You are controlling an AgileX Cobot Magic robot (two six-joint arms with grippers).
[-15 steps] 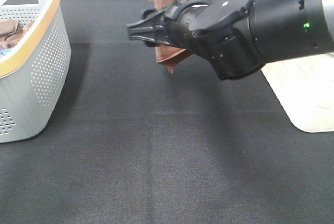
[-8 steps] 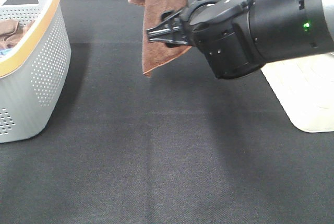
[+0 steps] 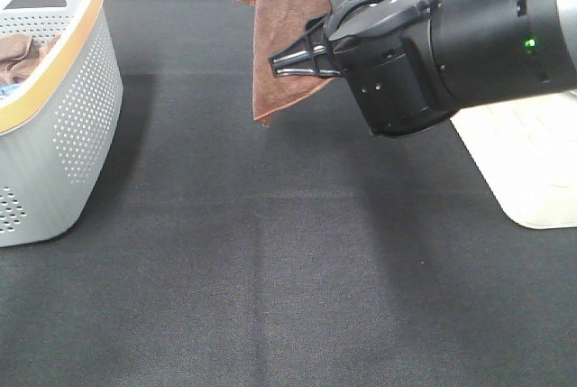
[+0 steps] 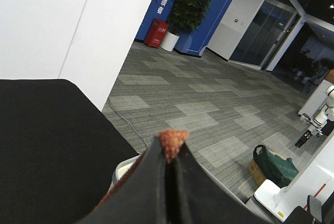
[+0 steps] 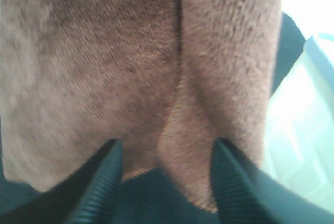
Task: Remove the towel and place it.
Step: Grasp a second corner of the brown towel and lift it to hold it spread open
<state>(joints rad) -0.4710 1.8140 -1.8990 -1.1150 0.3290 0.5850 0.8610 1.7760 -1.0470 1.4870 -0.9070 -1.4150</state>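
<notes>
A brown towel [image 3: 281,40] hangs clear of the black bench [image 3: 270,270], at twelve o'clock in the high view. The left fingers [image 4: 151,182] are clenched on a tuft of it, so it drapes downward. The right fingers [image 5: 103,174] are about half open at its lower part, seemingly not touching, probably ready for a second grip. A basket [image 3: 63,107] stands at nine o'clock.

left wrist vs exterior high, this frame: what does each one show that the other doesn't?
Left wrist only: the left hand pinched shut on a tuft of the towel, and past the table edge a tiled lobby floor with a potted plant.

Exterior high only: the towel's hanging lower part, the right hand open near it, and the grey basket on the left.

Both: the towel and the black tabletop.
</notes>
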